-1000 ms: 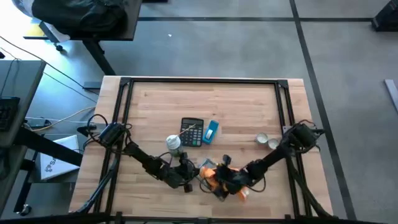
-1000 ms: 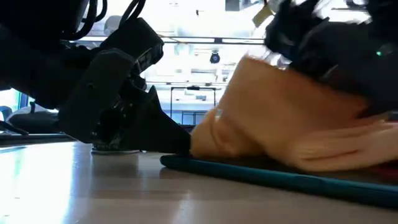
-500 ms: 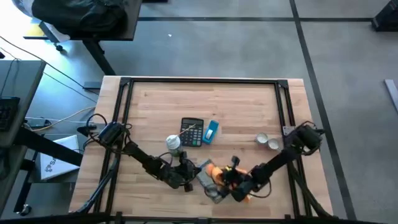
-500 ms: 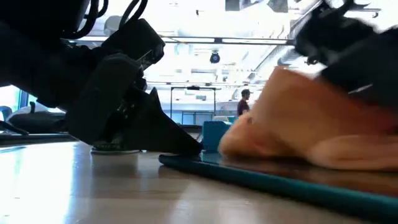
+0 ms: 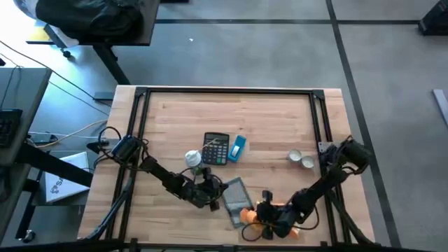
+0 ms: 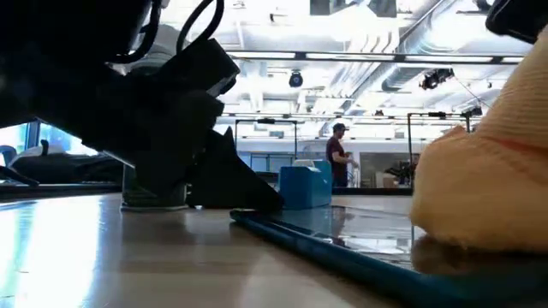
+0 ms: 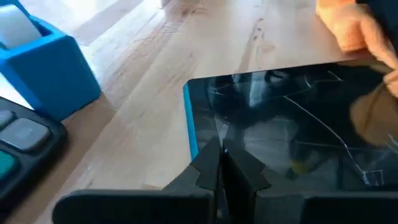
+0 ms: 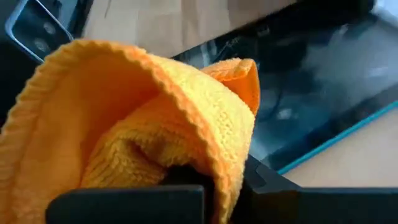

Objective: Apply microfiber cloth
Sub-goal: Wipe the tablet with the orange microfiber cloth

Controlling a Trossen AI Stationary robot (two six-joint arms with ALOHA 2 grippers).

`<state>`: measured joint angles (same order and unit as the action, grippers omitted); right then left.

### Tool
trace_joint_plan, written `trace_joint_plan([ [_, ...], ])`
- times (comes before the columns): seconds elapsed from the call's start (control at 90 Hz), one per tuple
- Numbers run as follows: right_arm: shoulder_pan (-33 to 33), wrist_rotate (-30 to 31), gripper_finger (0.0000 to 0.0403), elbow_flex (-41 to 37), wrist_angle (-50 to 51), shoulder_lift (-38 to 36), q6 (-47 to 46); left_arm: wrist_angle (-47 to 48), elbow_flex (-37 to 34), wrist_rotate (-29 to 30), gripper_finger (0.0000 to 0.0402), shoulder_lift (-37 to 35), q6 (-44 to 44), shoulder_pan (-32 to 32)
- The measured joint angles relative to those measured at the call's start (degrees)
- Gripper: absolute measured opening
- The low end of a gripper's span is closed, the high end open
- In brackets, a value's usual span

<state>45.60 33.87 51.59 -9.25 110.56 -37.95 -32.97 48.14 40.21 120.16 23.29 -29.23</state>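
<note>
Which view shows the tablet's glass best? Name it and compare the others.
The left wrist view: the tablet fills its lower right, glass and blue edge plain. The high view shows it small, the low view edge-on, and the right wrist view only part, behind the microfiber cloth.

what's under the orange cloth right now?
The microfiber cloth, held in the right end effector, rests on the near end of the tablet, which has a dark glass screen and a teal edge. The glass beneath the cloth is hidden. The left end effector pins the tablet's far end.

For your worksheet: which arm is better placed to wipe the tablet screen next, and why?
Right. The right gripper holds the microfiber cloth at the tablet; the left gripper pins the tablet's other edge.
</note>
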Motion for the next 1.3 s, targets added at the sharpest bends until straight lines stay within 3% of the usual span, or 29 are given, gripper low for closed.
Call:
trace_joint_plan([
  [0.1, -3.47, 4.02, 0.0, -0.04, 0.49, 0.04, 4.21, -0.02, 0.0, 0.1, 0.0, 0.0, -0.35, 0.01],
  [0.233, -8.95, 3.9, 0.0, -0.04, -0.03, 0.78, 8.39, -0.04, 0.0, 0.02, 0.0, 0.0, -0.84, 0.07],
  [0.344, -13.01, 0.62, 0.0, -0.02, -3.36, 1.63, 14.12, 0.01, 0.0, -0.42, 0.0, 0.0, -0.17, 0.49],
  [0.467, -15.29, -6.84, 0.0, -0.01, -8.06, 2.41, 18.27, 0.0, 0.0, -0.45, 0.0, 0.0, 0.44, 0.79],
  [0.622, -12.96, -16.82, 0.0, 0.03, -11.24, 2.49, 17.26, 0.0, 0.0, -0.46, 0.0, 0.0, 0.48, 0.79],
  [0.778, -8.37, -20.28, 0.0, 0.03, -11.96, 2.54, 13.69, -0.12, 0.02, -0.9, 0.0, 0.0, 0.7, 1.23],
  [1.067, -2.43, -21.37, 0.0, -0.03, -11.37, 2.66, 7.87, -0.45, 0.02, -0.77, 0.0, 0.0, 0.66, 1.22],
  [1.3, -4.6, -13.44, 0.0, -0.02, -11.29, 1.5, 13.29, -0.83, 0.02, -0.53, 0.0, 0.0, 0.61, 1.31],
])
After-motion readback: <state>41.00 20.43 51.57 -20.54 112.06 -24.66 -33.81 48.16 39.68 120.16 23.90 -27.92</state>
